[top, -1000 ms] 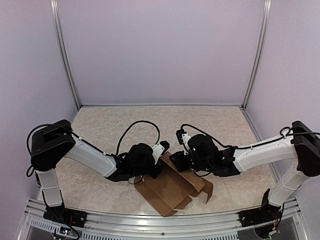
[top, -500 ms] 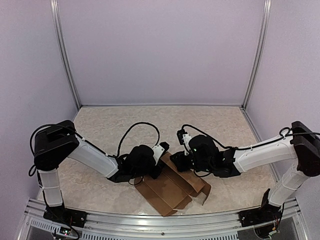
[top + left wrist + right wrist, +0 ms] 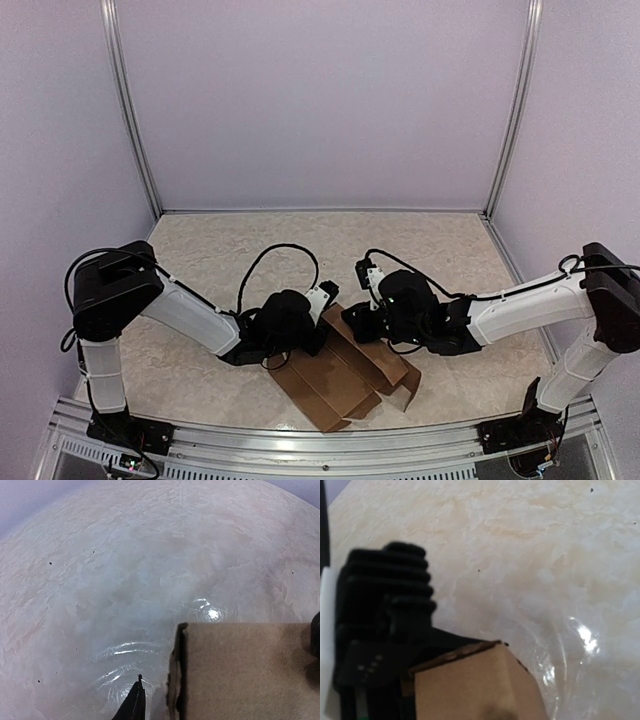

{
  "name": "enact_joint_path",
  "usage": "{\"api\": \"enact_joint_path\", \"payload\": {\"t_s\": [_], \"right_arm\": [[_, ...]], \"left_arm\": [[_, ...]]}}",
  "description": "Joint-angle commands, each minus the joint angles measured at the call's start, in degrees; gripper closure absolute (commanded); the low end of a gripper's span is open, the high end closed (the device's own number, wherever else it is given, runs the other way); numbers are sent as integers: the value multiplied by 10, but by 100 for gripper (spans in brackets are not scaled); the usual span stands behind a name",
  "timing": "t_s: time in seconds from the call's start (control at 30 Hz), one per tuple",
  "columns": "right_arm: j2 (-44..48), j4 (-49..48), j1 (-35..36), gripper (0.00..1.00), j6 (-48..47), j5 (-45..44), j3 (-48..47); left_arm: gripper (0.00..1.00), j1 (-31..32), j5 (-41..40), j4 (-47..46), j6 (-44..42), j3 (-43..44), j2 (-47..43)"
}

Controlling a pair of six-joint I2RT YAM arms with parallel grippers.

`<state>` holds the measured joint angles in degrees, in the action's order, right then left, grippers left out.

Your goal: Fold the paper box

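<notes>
The paper box [image 3: 345,375] is a brown cardboard die-cut lying mostly flat near the table's front, its creased panels partly raised. My left gripper [image 3: 312,338] is low at its far left edge. In the left wrist view one dark fingertip [image 3: 134,705] shows just left of the cardboard's edge [image 3: 245,670]; the other finger is hidden. My right gripper [image 3: 362,326] is at the box's far corner. In the right wrist view a raised cardboard panel [image 3: 475,685] covers my fingers, with the left arm's black wrist [image 3: 385,610] close behind it.
The tabletop [image 3: 230,260] is beige marbled, with purple walls at the back and sides. A metal rail [image 3: 300,445] runs along the front edge, close to the box's near corner. The two grippers are close together over the box's far edge.
The box's right flap has shifted slightly left and the left gripper has edged a little over its far edge. Little else has moved.
</notes>
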<state>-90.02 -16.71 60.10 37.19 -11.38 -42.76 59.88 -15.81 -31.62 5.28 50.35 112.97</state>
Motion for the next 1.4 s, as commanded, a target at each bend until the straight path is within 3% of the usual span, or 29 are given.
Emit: {"api": "enact_joint_path", "payload": {"t_s": [0.0,0.27,0.7,1.13,1.37], "right_arm": [[0,29,-2,90,7,13,18],[2,28,-2,94,7,14,19],[7,39,-2,95,2,10,12],[92,112,-2,69,-18,-21,-6],[166,193,-2,52,-16,-58,-4]], "left_arm": [[78,2,-16,-37,25,16,14],[100,4,-7,-63,46,12,16],[100,8,-13,-68,37,7,12],[100,4,-104,-23,69,2,-6],[100,4,-200,37,146,-5,-26]]}}
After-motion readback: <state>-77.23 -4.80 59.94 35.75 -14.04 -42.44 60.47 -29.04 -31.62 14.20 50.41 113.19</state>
